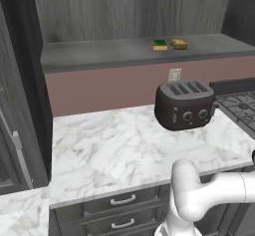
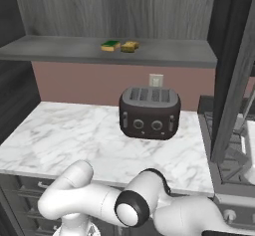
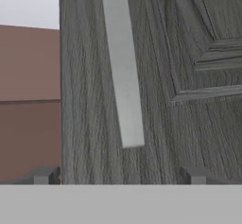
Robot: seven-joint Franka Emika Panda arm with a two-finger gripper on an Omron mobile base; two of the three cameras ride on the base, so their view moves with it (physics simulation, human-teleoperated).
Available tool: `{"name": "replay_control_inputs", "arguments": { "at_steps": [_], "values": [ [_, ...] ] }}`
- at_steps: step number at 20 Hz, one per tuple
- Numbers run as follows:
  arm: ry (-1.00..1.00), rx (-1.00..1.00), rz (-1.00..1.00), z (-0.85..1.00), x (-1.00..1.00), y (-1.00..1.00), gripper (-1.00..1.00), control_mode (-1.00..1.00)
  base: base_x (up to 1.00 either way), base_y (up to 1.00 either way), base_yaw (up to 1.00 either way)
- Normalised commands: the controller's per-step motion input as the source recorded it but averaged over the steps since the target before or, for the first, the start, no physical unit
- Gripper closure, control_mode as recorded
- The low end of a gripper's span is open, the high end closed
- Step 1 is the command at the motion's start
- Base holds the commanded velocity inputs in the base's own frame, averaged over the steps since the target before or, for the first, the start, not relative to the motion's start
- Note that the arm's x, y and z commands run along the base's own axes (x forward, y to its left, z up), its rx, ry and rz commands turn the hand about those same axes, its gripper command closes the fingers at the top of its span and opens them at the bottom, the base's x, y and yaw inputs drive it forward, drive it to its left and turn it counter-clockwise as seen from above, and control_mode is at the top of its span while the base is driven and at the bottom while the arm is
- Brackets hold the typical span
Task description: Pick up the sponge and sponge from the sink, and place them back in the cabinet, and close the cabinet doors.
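Observation:
The two sponges lie side by side on the open cabinet's grey shelf (image 1: 99, 53): the green-topped sponge (image 1: 160, 45) (image 2: 110, 46) and, touching or nearly touching it, the golden-tan sponge (image 1: 179, 44) (image 2: 130, 46). My gripper (image 3: 119, 176) is open, and its two fingertips (image 3: 45, 175) stand wide apart close in front of a cabinet door (image 3: 90, 100), just below the lower end of the door's silver bar handle (image 3: 124, 72). Nothing is between the fingers. The right door (image 2: 234, 75) swings out toward me, seen edge-on. The sink is out of view.
A dark four-slot toaster (image 1: 185, 104) (image 2: 149, 112) stands on the white marble counter (image 1: 109, 150) under the shelf. A stove (image 1: 239, 105) adjoins on the right. The left door (image 1: 15, 130) hangs open at the far left. Drawers (image 1: 119, 205) sit below the counter.

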Motion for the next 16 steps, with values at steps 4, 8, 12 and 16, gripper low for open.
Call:
{"name": "replay_control_inputs", "arguments": {
  "at_steps": [4, 8, 12, 16],
  "values": [
    [0.0, 0.0, 0.0, 0.0, 0.43, 0.17, -1.0, -1.0, 0.0, 0.0, 0.0],
    [0.0, 0.0, 0.0, 0.0, 0.45, 0.16, -1.0, -1.0, 0.0, 0.0, 0.0],
    [0.0, 0.0, 0.0, 0.0, 0.49, 0.11, -1.0, -1.0, 0.0, 0.0, 0.0],
    [0.0, 0.01, -0.02, 0.0, 0.5, 0.1, -1.0, -1.0, 0.0, 0.0, 0.0]
  ]
}}
